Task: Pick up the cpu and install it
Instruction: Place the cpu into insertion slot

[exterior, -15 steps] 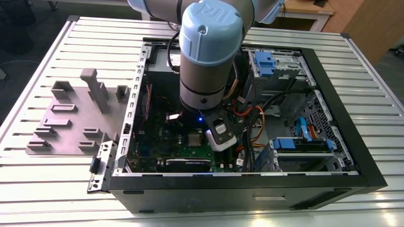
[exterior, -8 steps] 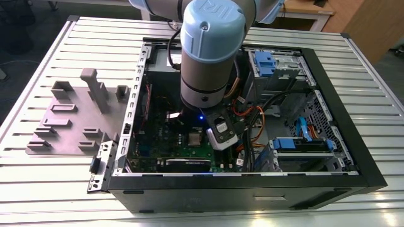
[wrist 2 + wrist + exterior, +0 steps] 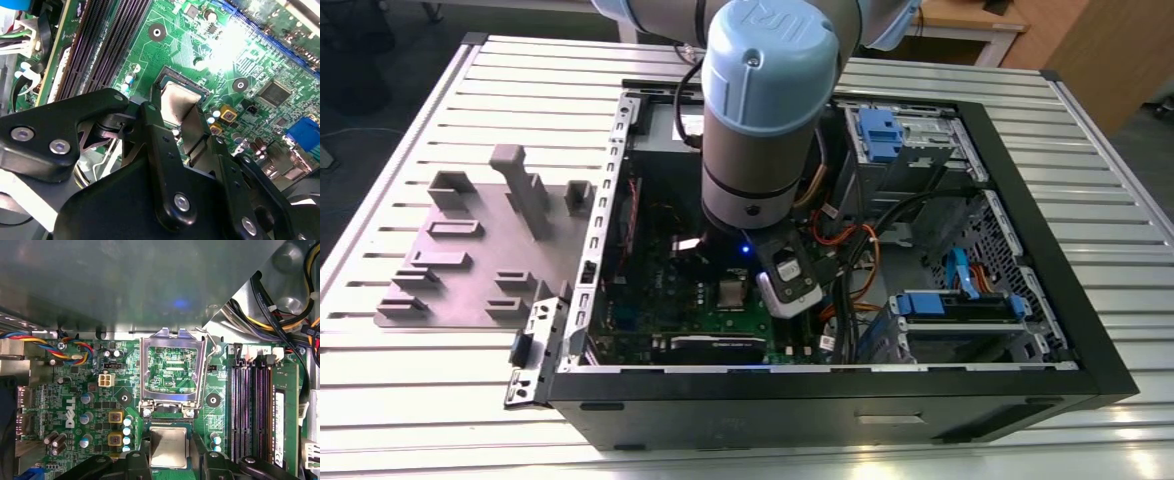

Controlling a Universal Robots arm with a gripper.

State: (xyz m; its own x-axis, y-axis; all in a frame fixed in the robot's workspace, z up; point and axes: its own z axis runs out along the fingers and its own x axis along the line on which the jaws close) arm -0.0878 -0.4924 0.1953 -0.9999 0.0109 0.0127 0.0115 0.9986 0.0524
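Observation:
The cpu [image 3: 168, 450] [image 3: 176, 102] is a small silvery square lying flat in the socket on the green motherboard [image 3: 85, 405] [image 3: 260, 65]. My gripper [image 3: 169, 442] [image 3: 179, 109] straddles it, with one black finger against each of two opposite edges, so it looks shut on the chip. The hinged silver socket frame [image 3: 146, 370] is folded back, with green board visible through its window. In the exterior view the arm [image 3: 754, 120] reaches straight down into the open computer case [image 3: 1067, 330].
Dark memory slots [image 3: 250, 410] [image 3: 100, 45] run beside the socket. Bundles of black, yellow and orange cables [image 3: 280, 295] hang close by. Drive bays with blue clips [image 3: 961, 300] fill the case's right side in the exterior view. A grey fixture plate [image 3: 467, 250] lies on the slatted table at the exterior view's left.

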